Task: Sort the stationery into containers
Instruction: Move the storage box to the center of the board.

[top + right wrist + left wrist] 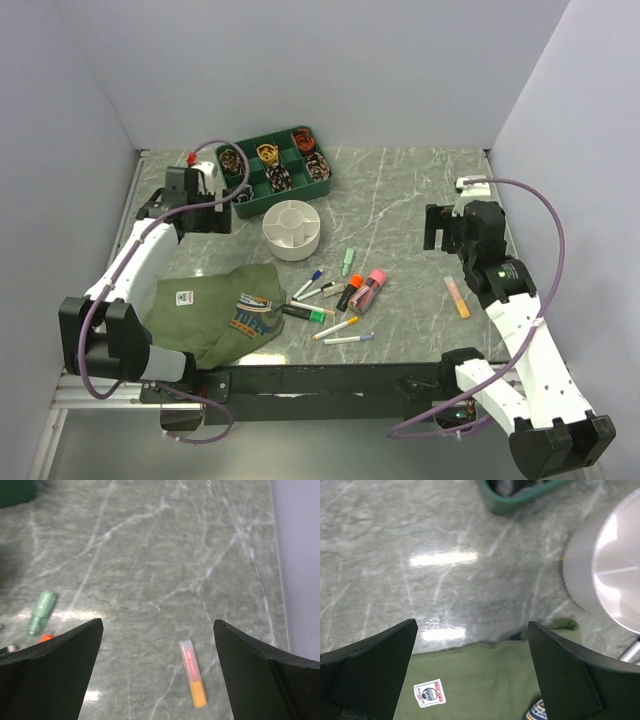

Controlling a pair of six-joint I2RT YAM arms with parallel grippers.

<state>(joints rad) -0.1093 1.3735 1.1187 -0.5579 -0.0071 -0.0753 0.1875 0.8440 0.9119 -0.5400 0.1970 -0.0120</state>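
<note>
Hovering above table [410, 190], right gripper [156, 630] spread wide, empty; orange-pink highlighter [193, 672] just ahead, well apart from pen cluster [335, 295]. Best: descend, straddle barrel crosswise, carry to white cup [293, 230]. Left gripper [471, 625] likewise parted, over shirt [485, 680] edge.

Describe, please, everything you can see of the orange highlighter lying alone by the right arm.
The orange highlighter is stubby and looks plastic: an orange body with a translucent pinkish cap bearing a red mark. It lies flat on the grey marbled table, orange end toward the near edge, apart from the other pens and touching nothing else.
</note>
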